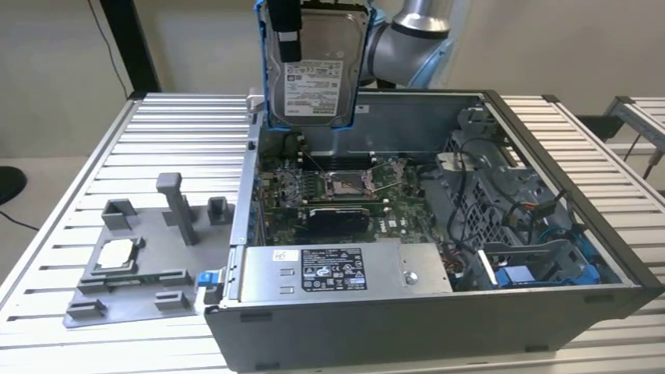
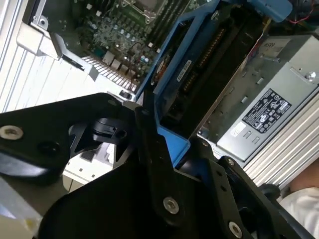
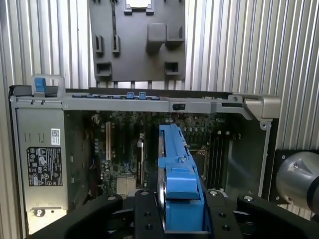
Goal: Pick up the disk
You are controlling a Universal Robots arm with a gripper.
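Note:
The disk [image 1: 311, 74] hangs upright in the air above the back of the open computer case, its silver face and white label turned to the exterior view and a blue carrier frame round its edges. My gripper [image 1: 301, 17] is shut on the disk's upper end, one black finger [image 1: 283, 35] lying over its face. The first wrist view looks down the disk's blue edge [image 3: 175, 164], with the gripper [image 3: 179, 219] clamped on either side. In the second wrist view the disk [image 2: 199, 64] sticks out from between the black fingers [image 2: 155, 149].
Below the disk stands the open computer case [image 1: 540, 312] with its motherboard [image 1: 343, 191], a grey power supply box [image 1: 343, 269] and a blue drive bay [image 1: 519, 276]. A grey fixture [image 1: 140, 265] holding a small silver chip [image 1: 112, 255] lies on the slatted table [image 1: 177, 132]. A white sleeve [image 2: 301, 204] shows.

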